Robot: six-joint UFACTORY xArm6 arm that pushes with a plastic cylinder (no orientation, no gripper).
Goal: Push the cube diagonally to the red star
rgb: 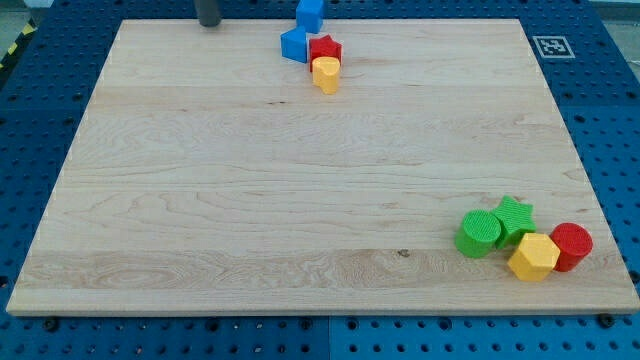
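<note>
My tip (210,24) rests at the surface's (300,180) far edge, well left of the blue cube (310,13), which sits just beyond the red star (324,48). The tool has no jaws and holds nothing.

Only a short stub of the arm shows at the view's top edge: my tip (209,24), the lower end of a straight rod. Colour dark grey, near black. Shape cylindrical, sides smooth, faint lighter sheen down one side. End looks blunt. No cables, screws or markings can be made out.
</note>
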